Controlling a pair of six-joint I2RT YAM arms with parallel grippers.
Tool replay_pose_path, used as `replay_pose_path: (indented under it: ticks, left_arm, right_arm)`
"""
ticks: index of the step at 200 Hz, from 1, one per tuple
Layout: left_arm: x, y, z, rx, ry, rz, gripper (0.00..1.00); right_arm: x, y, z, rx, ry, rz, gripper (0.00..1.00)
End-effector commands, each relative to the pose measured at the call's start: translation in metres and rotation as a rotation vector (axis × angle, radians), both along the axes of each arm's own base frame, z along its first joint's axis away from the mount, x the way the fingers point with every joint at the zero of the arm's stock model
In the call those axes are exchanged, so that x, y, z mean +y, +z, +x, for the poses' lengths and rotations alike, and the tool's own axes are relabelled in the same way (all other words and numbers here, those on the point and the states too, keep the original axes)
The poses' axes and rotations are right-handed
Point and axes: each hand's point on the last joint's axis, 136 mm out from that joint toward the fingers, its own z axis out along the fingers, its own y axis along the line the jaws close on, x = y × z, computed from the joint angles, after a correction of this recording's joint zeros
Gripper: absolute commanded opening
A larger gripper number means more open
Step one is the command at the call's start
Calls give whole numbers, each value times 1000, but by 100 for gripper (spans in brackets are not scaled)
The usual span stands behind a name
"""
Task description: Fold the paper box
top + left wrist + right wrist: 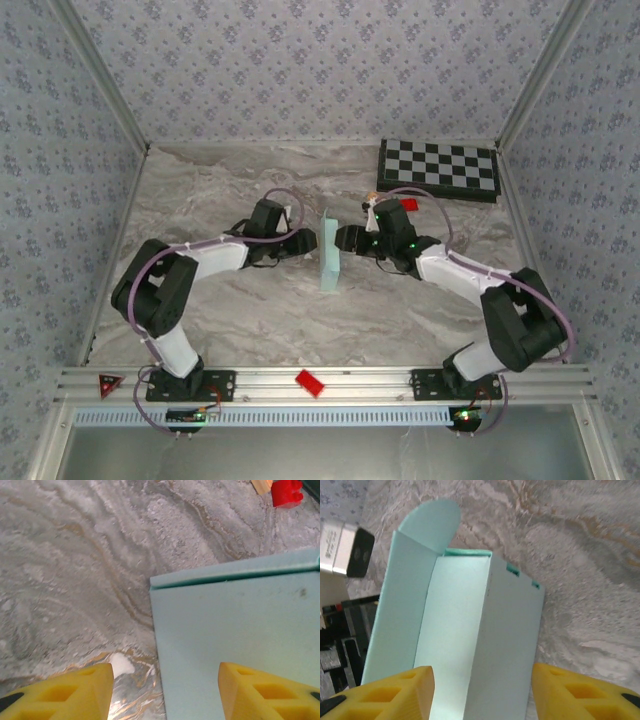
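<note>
Jaws, left: apart. One yellow finger (70, 692) sits over bare table (75, 555), the other in front of a flat panel of the paper box (235, 640). Nothing pinched.
Jaws, right: apart and straddling the box body. I can't tell if my pads bear on it.
Box: stands on edge mid-table, between my two arms, with its rounded tuck flap (432, 522) open.
Handling: my guess is light, thin card that dents if squeezed across the hollow and skids on the marble.
Hold: along creased edges, not mid-panel.
Room: open table left and near. Red block (408, 204) is close behind my right wrist.
Edges: chessboard (438, 170) well apart, far right corner.
</note>
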Motion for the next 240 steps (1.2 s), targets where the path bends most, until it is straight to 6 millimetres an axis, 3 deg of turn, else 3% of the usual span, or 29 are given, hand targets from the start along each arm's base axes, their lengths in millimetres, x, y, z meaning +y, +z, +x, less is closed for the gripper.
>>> replay_pose_path:
  ticks: [1, 50, 112, 177, 212, 240]
  left_arm:
    - [-8, 1, 9, -4, -37, -10, 57]
    - [-16, 0, 25, -3, -64, -22, 56]
    - [-20, -3, 35, 6, -92, -10, 56]
    - [-23, 2, 38, 7, -106, -15, 56]
    - [-20, 10, 38, -7, -97, -11, 56]
    - [-16, 23, 38, -33, -85, -6, 56]
  right_arm:
    - [16, 3, -1, 7, 48, 71, 57]
    - [18, -10, 0, 39, 19, 68, 56]
    - [2, -38, -4, 126, -114, -18, 49]
    - [-17, -54, -7, 164, -248, -113, 42]
    - [-14, -47, -7, 152, -230, -99, 42]
    - [-7, -22, -3, 90, -195, -60, 44]
